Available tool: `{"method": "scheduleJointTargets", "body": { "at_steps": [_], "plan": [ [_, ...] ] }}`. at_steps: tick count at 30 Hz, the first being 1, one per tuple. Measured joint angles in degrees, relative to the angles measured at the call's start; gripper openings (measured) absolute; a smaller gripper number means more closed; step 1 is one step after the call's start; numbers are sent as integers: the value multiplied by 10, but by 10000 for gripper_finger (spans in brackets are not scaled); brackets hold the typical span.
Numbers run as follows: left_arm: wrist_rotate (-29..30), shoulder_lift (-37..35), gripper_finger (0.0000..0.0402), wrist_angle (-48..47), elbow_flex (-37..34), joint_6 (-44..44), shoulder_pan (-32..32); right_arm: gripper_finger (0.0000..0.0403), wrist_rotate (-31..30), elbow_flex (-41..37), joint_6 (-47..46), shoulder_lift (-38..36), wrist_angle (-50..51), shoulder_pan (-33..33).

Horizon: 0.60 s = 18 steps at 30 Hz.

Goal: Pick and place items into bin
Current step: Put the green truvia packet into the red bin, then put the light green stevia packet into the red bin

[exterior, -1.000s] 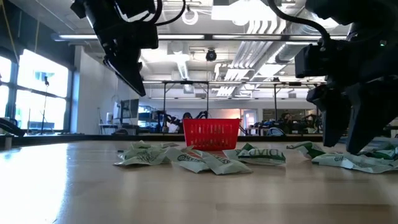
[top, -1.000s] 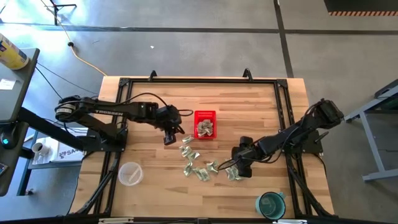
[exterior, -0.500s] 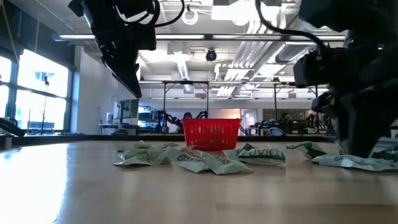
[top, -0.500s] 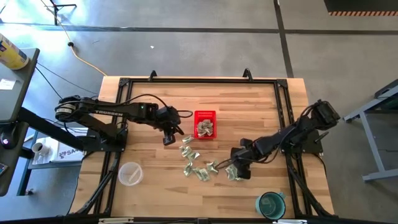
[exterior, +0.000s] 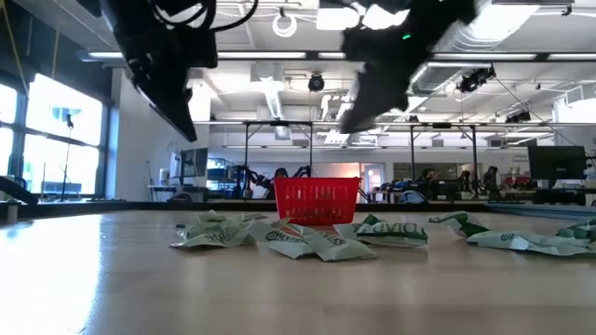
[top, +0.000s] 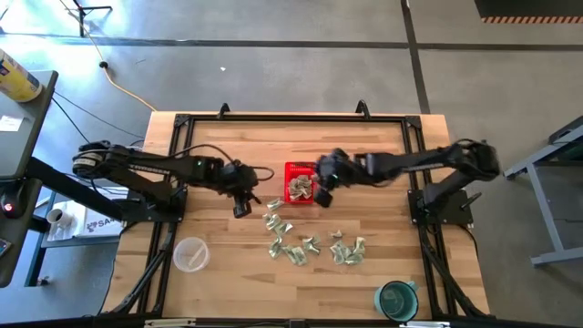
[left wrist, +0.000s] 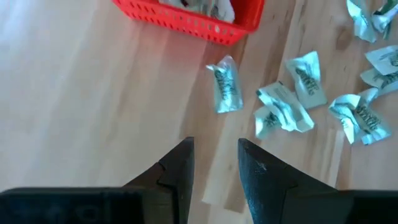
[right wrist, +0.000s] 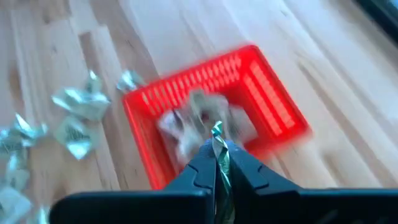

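Observation:
The red bin (top: 300, 182) stands mid-table with several wrapped pieces inside. More green-and-white items (top: 291, 242) lie scattered on the wood on its near side, and they also show in the low view (exterior: 307, 237) and the left wrist view (left wrist: 227, 88). My right gripper (top: 323, 189) hangs at the bin's right rim, above the bin (right wrist: 249, 93), shut on one item (right wrist: 217, 146). My left gripper (top: 241, 208) hovers left of the bin, open, with bare wood between its fingers (left wrist: 214, 168). My right gripper pinches one wrapped item between its two fingers, and the item's crinkled end (right wrist: 216, 132) sticks out past the fingertips. The fingers slant down from the table's right side. The item is lifted clear, over the bin's near-right part.
A clear plastic cup (top: 191, 254) stands near the front left and a teal cup (top: 397, 299) near the front right. A black frame rail (top: 291, 119) runs around the tabletop. Bare wood lies left of the bin and along the far side.
My right gripper has shut on an item at the near-right pile. It has then risen and swung toward the far edge and left to the bin's right rim, carrying the item clear of the table. My left gripper has drifted slightly toward the table's left edge.

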<state>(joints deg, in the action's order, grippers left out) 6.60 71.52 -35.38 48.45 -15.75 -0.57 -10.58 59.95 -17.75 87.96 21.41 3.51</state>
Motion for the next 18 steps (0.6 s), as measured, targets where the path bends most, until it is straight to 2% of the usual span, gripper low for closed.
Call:
{"method": "scheduleJointTargets", "body": {
  "at_steps": [4,9,13,18],
  "plan": [
    [0,-22,156,88,-74,-63,-20,59,91,52,16,81,-10,46],
    [0,-11,156,192,-121,-89,-21,154,116,120,17,142,56,58],
    [1,23,169,211,-120,-69,-21,241,77,150,52,138,127,52],
    [4,89,228,280,-110,-29,-21,320,-37,147,94,100,198,32]
  ]
}}
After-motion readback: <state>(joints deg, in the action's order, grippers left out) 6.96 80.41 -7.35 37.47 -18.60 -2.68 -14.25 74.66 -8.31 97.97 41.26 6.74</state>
